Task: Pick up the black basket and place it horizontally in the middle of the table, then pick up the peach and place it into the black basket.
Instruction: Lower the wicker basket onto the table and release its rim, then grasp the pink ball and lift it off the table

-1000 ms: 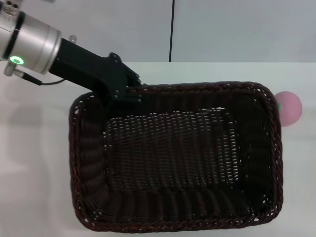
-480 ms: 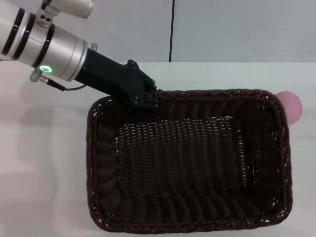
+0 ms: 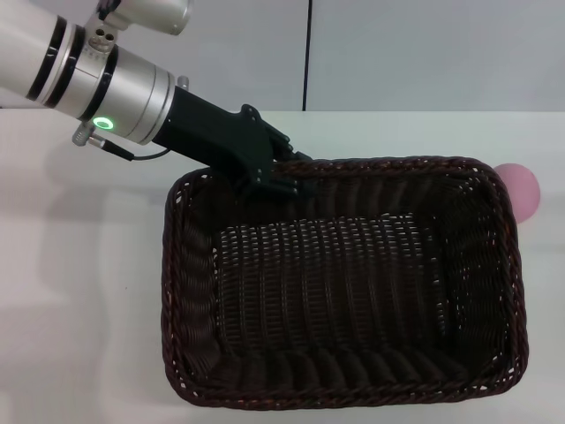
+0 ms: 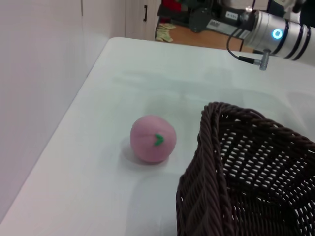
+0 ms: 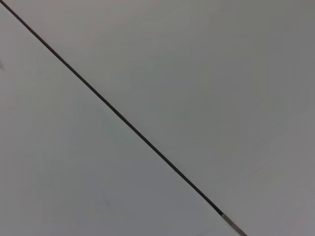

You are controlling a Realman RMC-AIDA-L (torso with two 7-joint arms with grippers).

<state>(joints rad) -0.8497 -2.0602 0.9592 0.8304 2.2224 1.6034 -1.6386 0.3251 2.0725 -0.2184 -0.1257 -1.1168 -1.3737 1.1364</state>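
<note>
Since a second ago, my left end effector (image 3: 281, 172), pinching the black basket's (image 3: 344, 283) rim, has dragged it right toward the peach (image 3: 518, 192) (frame's right edge); desk (image 3: 79, 300) centre nearly reached.

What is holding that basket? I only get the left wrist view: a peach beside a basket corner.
Observer: The left gripper, clamped on the basket's far rim in the head view.
Operator: Is anything inside it?
Observer: No, the head view shows its whole floor bare.
Operator: And the right wrist camera?
Observer: Only a pale surface crossed by a thin dark line; neither basket nor peach shows there.
</note>
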